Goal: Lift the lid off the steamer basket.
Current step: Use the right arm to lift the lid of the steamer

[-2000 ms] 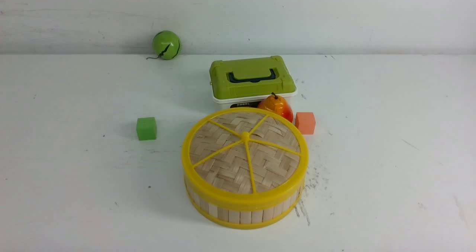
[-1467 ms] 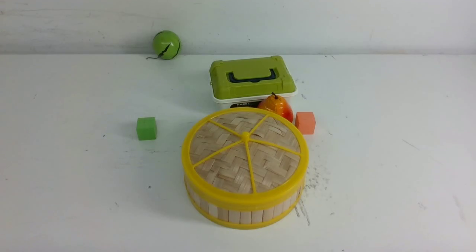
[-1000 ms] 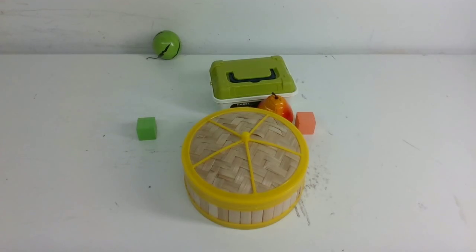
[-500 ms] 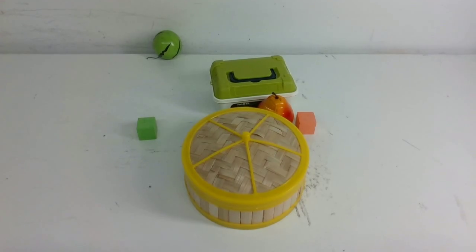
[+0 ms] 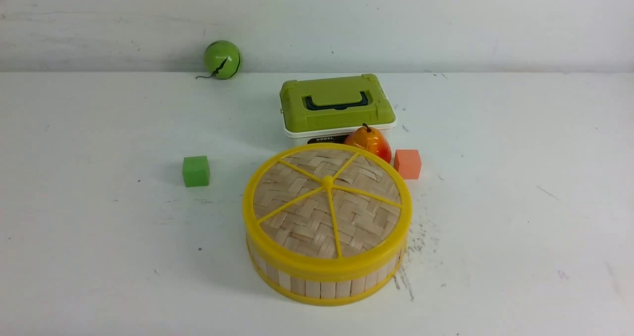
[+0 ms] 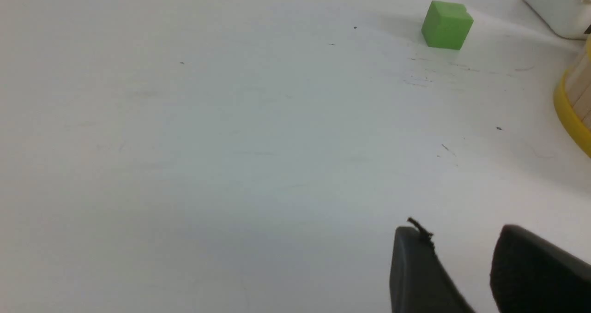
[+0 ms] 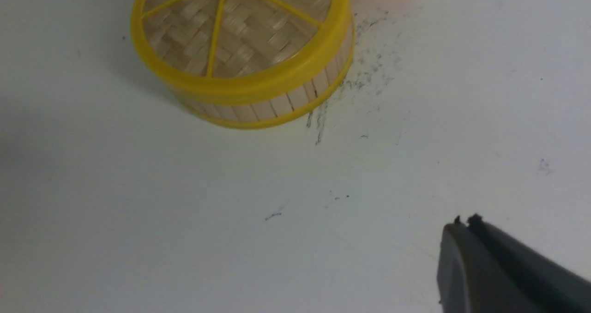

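The lid (image 5: 327,209), woven pale bamboo with a yellow rim and yellow spokes, sits flat on the steamer basket (image 5: 324,286) in the middle of the table. Its slatted wall and yellow bottom rim show below the lid. The right wrist view shows the same lid (image 7: 235,31) on the basket (image 7: 272,107), well away from my right gripper (image 7: 464,223), which is shut with nothing in it. In the left wrist view my left gripper (image 6: 459,232) stands open over bare table, the basket's edge (image 6: 570,114) off to one side. Neither gripper shows in the front view.
A white box with a green lid (image 5: 337,103) stands behind the basket, a pear (image 5: 369,142) and an orange cube (image 5: 407,163) between them. A green cube (image 5: 195,171) lies left of the basket. A green ball (image 5: 222,59) rests by the back wall.
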